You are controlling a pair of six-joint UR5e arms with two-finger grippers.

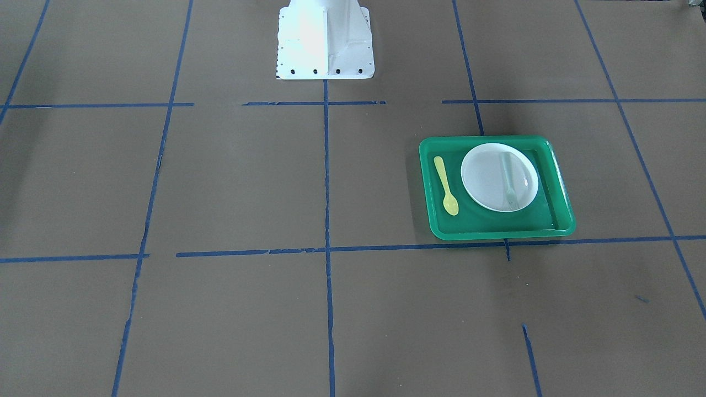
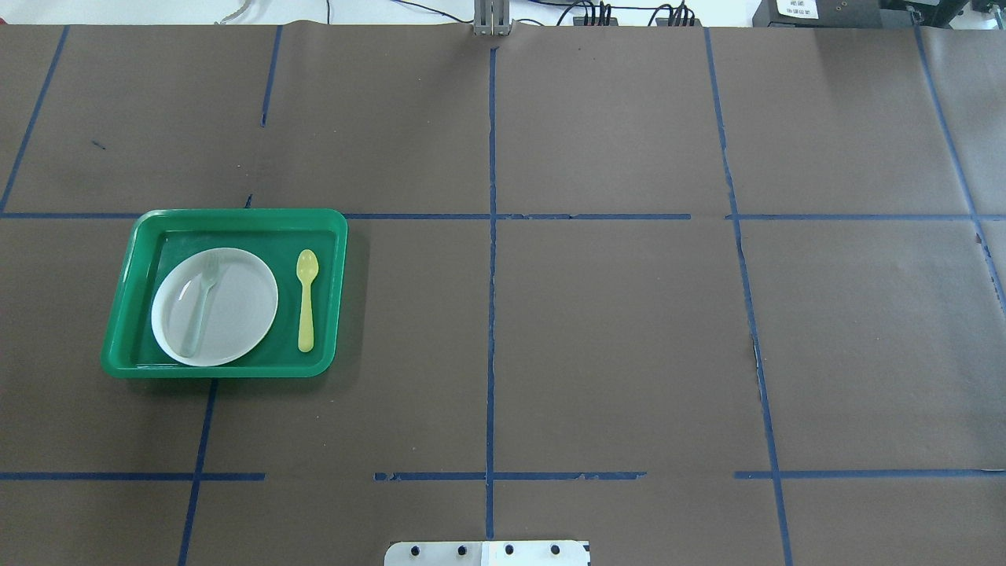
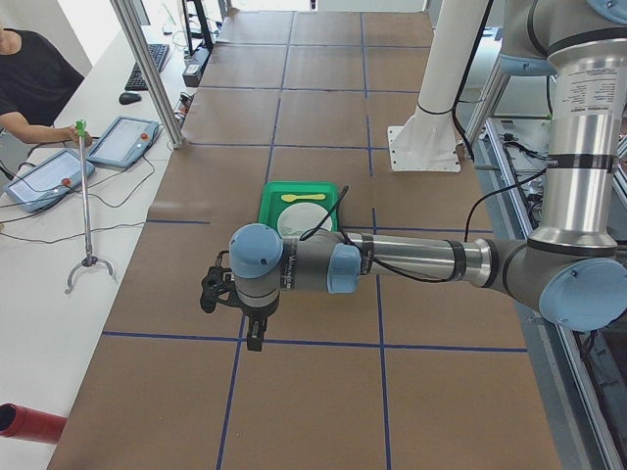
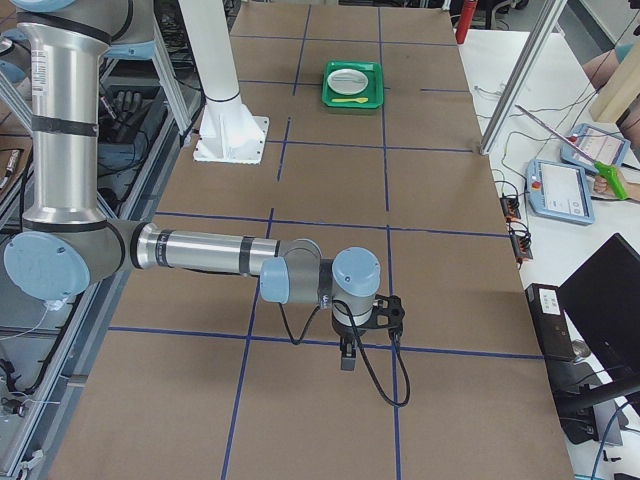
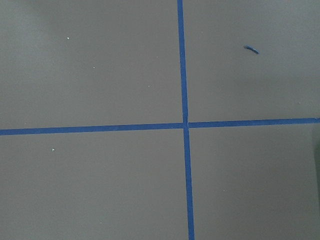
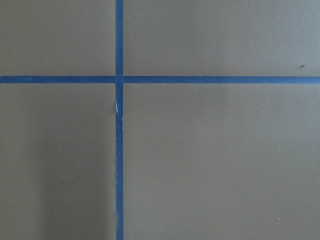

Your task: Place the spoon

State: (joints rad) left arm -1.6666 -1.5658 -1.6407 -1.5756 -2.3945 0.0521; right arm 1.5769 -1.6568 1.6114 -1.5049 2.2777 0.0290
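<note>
The small yellow spoon [image 1: 445, 184] lies flat in the green tray [image 1: 496, 234], beside the white plate [image 1: 485, 182], apart from it. It also shows in the overhead view [image 2: 306, 303], on the tray [image 2: 220, 371] right of the plate [image 2: 240, 310]. A pale grey-green fork [image 2: 200, 306] lies on the plate. Neither gripper is near the tray. My left gripper [image 3: 214, 289] hovers over bare table in the left side view. My right gripper [image 4: 388, 310] hovers far from the tray in the right side view. I cannot tell whether either is open or shut.
The white robot base [image 1: 325, 38] stands at the table's robot-side edge. Blue tape lines [image 2: 491, 314] grid the brown table. An operator [image 3: 29, 78] and control tablets [image 3: 122, 142] are beside the table. A red cylinder [image 3: 29, 423] lies at its near corner.
</note>
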